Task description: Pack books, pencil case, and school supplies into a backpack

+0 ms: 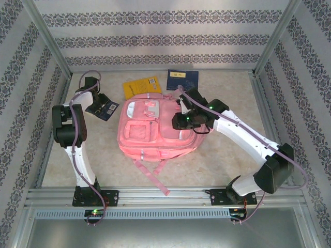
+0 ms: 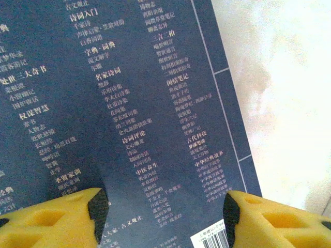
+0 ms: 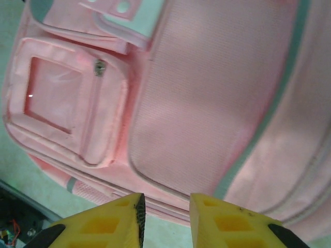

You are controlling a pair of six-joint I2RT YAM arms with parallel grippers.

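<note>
Lying flat in the middle of the pale table [image 1: 217, 160] is the pink backpack [image 1: 155, 132], front pockets up, straps trailing toward the arm bases. Two books rest just beyond its top edge: a yellow-orange book [image 1: 140, 85] and a navy book with a yellow label [image 1: 182, 79]. A dark blue book [image 2: 129, 103] lies to the backpack's left, back cover up, printed with columns of Chinese text and a barcode.

The left gripper [image 2: 163, 217] hovers over that book, its yellow jaws spread wide and grasping nothing. The right gripper [image 3: 166, 217] hangs over the backpack's right edge, jaws narrowed to a slim gap with nothing visibly caught between them.

The book looks thin, light and bendy, with a cover that is probably slick. Flat on the table it offers no easy purchase, so pinching one edge across its thickness seems best. The backpack looks soft and limp. It would likely sag wherever it is lifted, so a seam or zip edge is the surest hold.
</note>
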